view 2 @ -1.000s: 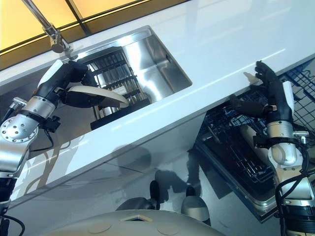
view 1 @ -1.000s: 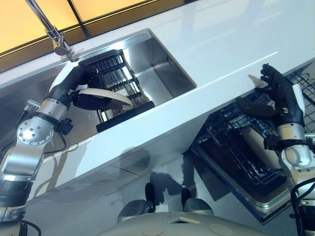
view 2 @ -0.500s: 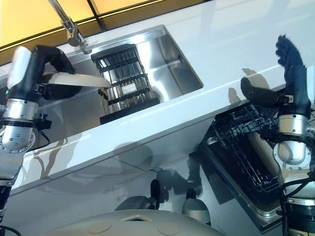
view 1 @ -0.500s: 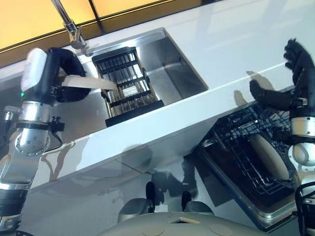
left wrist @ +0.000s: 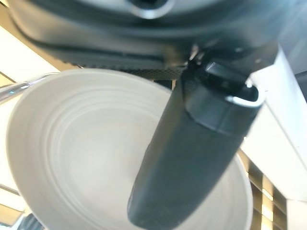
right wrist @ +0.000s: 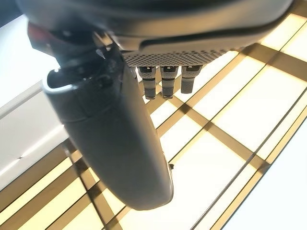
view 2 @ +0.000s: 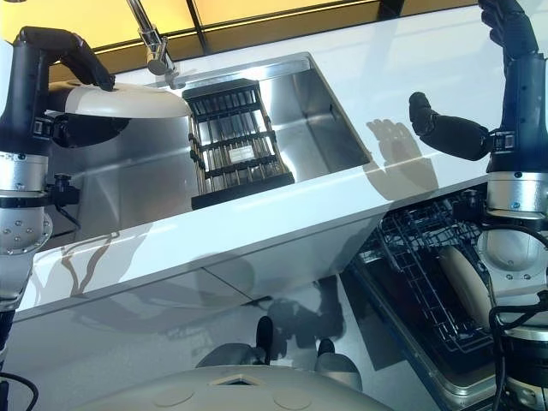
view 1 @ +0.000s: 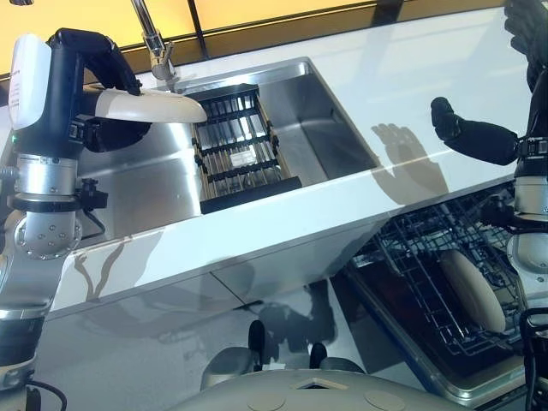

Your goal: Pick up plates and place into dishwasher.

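Nearest, at about five o'clock, the black wire dishwasher rack (view 1: 428, 282) stands pulled out below the white bench (view 1: 282, 218), with an oval cream plate (view 1: 473, 291) lying in it. The right hand (view 1: 514, 103), dark with its thumb stuck out sideways, hangs above the bench at three o'clock, over the rack's far edge — its fingers are straight and spread, with nothing between them, as the right wrist view confirms.

Further in, the stainless steel sink (view 2: 317, 120) is sunk into the bench at twelve o'clock. A black slatted drying rack (view 1: 240, 154) sits right of its middle, the right end of the basin bare.

At ten o'clock the left hand (view 1: 81, 64) holds a round cream ribbed plate (view 1: 150, 105) roughly level above the steel draining area, just left of the drying rack — fingers curled over the plate's top, thumb (left wrist: 192, 158) pressed across its face in the left wrist view.

Beyond, at eleven o'clock, a chrome tap (view 1: 154, 38) rises just behind the plate's rim.
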Robot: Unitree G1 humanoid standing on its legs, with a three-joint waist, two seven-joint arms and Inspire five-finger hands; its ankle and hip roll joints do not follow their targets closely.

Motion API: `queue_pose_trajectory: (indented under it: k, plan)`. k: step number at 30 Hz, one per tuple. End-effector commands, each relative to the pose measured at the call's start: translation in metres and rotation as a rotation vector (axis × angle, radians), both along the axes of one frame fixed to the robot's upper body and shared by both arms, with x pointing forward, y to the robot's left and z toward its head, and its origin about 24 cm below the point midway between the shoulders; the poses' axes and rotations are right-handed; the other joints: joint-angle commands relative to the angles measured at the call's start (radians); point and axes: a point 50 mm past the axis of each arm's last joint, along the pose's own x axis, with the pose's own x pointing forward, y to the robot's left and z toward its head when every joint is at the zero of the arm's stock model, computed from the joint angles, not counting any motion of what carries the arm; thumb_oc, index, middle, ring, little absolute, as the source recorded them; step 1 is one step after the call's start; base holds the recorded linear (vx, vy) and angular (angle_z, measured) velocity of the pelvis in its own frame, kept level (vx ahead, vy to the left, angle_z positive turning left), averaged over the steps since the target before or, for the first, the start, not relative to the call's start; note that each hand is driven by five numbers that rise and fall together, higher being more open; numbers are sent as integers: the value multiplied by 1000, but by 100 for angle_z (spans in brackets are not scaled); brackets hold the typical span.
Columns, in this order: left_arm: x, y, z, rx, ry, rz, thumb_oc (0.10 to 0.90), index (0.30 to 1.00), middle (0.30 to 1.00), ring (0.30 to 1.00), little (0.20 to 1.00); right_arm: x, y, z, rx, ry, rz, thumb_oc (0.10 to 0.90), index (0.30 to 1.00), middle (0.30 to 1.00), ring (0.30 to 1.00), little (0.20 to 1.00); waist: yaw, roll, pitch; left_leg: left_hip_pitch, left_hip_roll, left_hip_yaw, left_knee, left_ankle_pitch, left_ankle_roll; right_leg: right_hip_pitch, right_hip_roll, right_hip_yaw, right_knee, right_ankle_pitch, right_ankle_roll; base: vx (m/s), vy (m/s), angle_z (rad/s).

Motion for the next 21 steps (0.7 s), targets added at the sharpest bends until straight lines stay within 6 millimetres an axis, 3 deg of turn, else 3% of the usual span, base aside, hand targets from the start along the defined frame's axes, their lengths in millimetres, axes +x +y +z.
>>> queue_pose_trajectory:
  k: [1,12,21]
  plan:
    - [-9,-30,51,66,-232,-188,100,300,300,300,200,1,34,39,-132,-81,222,800,900,900,900,900,0,-24,-132,57,-54,38,2,-113,-16,-84,-5,-7,62,27,65,0,0,0]
    - [6,-84,43,10,-140,-457,100,300,300,300,200,26,86,20,-212,72,406,800,900,900,900,900,1,-32,-141,61,-52,40,2,-113,-15,-79,-3,-8,55,32,62,0,0,0]
    - [17,-111,32,-39,-55,-542,100,300,300,300,200,31,114,12,-178,50,475,800,900,900,900,900,0,-33,-140,66,-52,42,2,-115,-10,-75,-1,-3,51,35,61,0,0,0]
